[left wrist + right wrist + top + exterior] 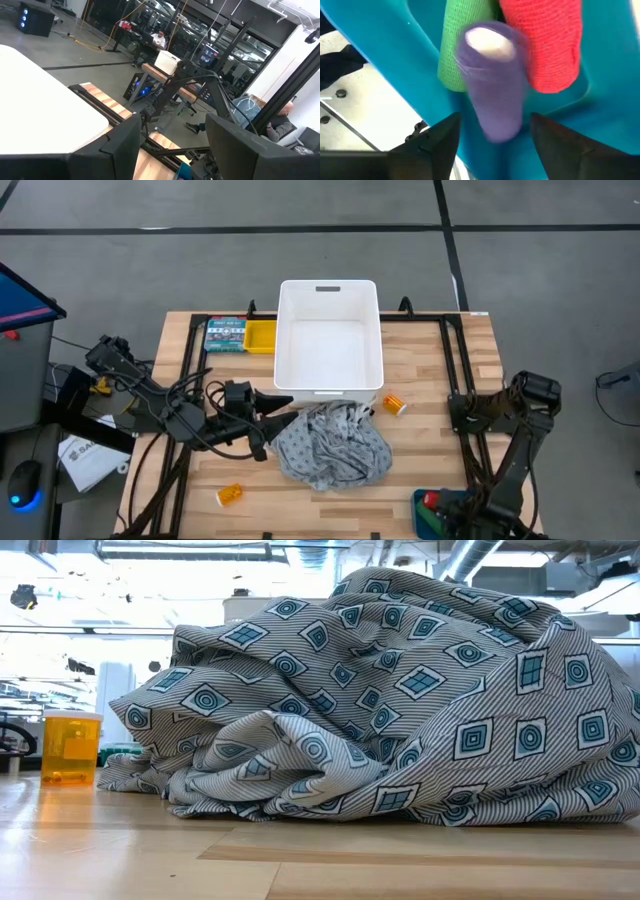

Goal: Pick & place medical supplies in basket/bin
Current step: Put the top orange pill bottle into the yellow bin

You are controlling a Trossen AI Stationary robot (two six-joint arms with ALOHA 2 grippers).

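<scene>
Right gripper (495, 137) spread, holding nothing, poised over purple roll (495, 82) beside green roll (460, 45) and red roll (542, 45) in blue bin (428, 502). Risked dragging neighbours along. Left gripper (172, 145) parted beside cloth (330, 445).

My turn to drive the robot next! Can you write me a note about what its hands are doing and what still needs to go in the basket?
Left gripper: open, empty, beside the grey cloth.
Right gripper: open over the blue bin holding purple, green and red rolls.
White basket: looks empty, nothing placed yet.
Left: cloth and two orange bottles on the table.
</scene>
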